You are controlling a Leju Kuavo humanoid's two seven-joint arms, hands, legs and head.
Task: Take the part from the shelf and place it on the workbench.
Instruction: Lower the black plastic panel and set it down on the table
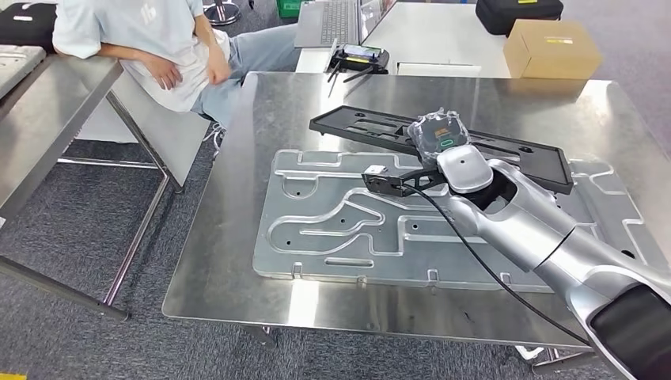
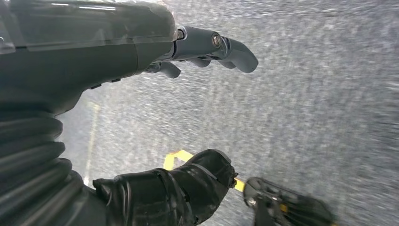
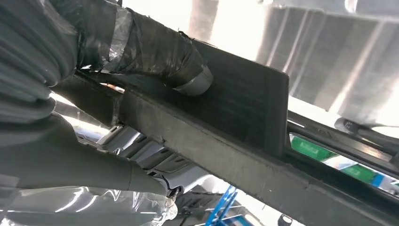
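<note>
A long flat black part [image 1: 356, 125] lies across the far side of the steel workbench [image 1: 261, 119], over the back edge of a large machined aluminium plate [image 1: 332, 237]. My right hand [image 1: 440, 136] grips this part near its middle, the silver arm reaching in from the lower right. Up close, the fingers press on the black part [image 3: 226, 141] with the thumb under it. Whether the part rests on the plate I cannot tell. My left hand [image 2: 94, 52] hangs over grey carpet, fingers apart, holding nothing.
A person [image 1: 158, 39] sits at the back left beside a grey table [image 1: 47, 103]. Behind the workbench stand a cardboard box [image 1: 551, 47], a laptop [image 1: 328, 22], a handheld controller [image 1: 360, 57] and a black case [image 1: 518, 12]. A black cable [image 1: 475, 245] trails along my right arm.
</note>
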